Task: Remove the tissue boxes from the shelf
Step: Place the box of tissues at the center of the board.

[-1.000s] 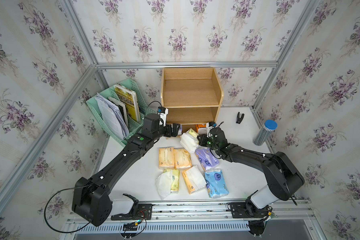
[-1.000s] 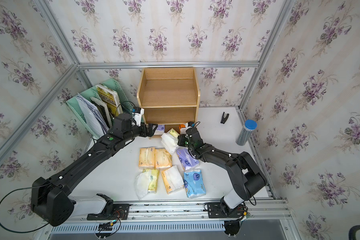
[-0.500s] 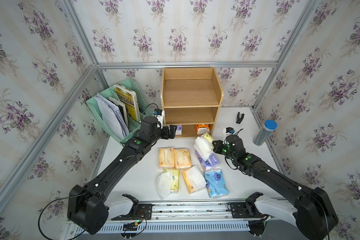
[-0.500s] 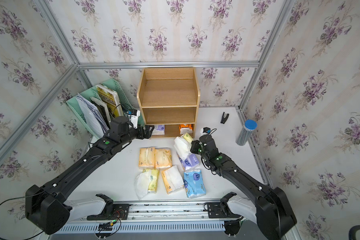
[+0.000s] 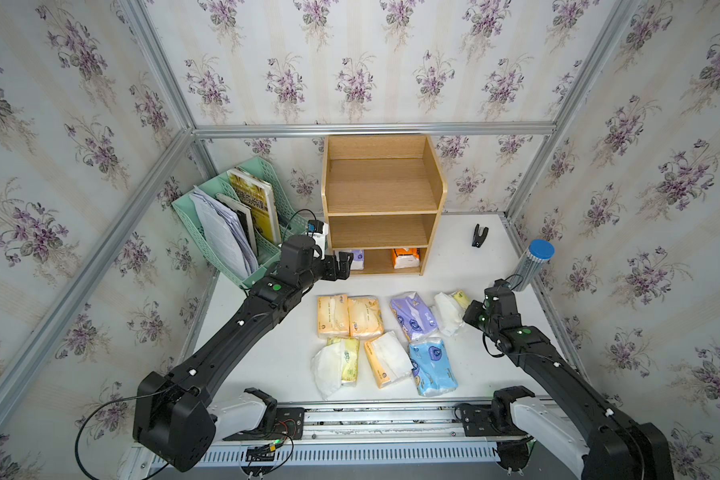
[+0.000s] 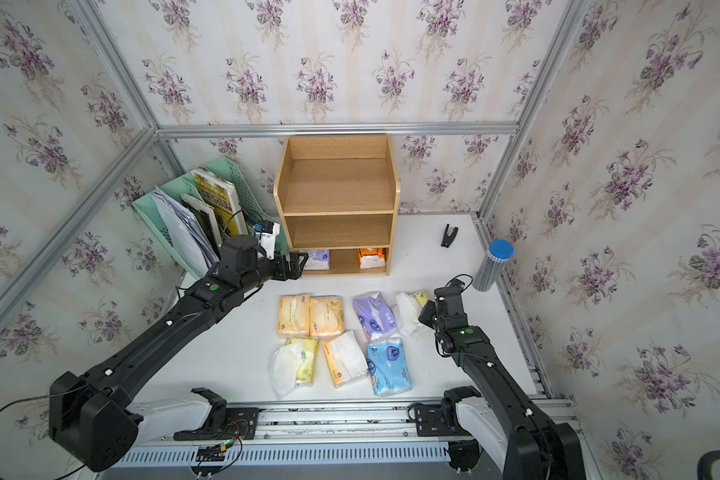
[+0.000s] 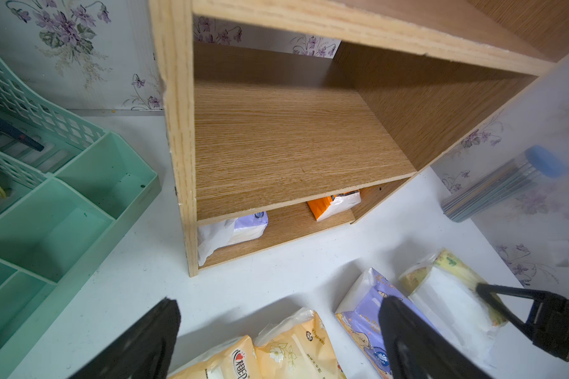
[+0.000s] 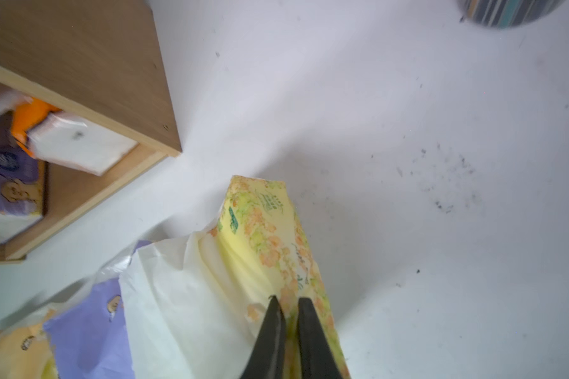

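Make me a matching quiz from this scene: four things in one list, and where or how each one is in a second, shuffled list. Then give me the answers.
Things:
1. bright orange tissue pack
2. light blue tissue pack
3. left gripper
4. right gripper

Places or states:
A. shut on a yellow tissue pack
B. lying flat on the table
C. open, facing the shelf
D. on the shelf's bottom tier

Pairs: 1-D, 2-B, 3-C, 4-A.
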`<state>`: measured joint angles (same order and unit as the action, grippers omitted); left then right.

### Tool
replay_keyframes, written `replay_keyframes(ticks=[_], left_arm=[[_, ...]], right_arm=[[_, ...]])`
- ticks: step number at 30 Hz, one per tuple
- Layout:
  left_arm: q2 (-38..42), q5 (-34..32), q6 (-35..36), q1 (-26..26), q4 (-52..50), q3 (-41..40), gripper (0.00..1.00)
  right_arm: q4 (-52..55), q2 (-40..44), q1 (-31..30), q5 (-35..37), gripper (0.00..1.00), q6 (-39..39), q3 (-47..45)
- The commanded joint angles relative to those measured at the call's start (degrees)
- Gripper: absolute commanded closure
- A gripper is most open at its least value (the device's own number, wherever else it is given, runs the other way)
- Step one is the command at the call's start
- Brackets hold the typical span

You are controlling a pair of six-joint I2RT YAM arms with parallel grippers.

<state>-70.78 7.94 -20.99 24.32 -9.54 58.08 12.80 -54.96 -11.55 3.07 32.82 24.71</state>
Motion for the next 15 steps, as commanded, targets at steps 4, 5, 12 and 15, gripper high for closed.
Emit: replay_keyframes(ticks=[4,5,12,15], left_arm=[[0.7,0.0,1.1,-0.1,0.6,-0.9,0.01],[0.8,-0.1,1.1,-0.1,0.6,-1.0,0.01],[0.1,-2.2,0.7,-1.4,0.1,-0.4,0.01],[0.0,-1.2,0.5,-3.6,-0.1,0.4,0.01]], right_arm=[[-11.6,-2.8,0.0,-9.6,0.94,1.6,-4.2],[-12.7,-2.9,-0.2,-10.5,0.94,2.0,-4.6],[-13.7,-4.6,-3.6,-9.4,0.74,3.4,-5.2],[-13.3,-5.2,-4.3,-8.0,0.47,4.0,-4.8]])
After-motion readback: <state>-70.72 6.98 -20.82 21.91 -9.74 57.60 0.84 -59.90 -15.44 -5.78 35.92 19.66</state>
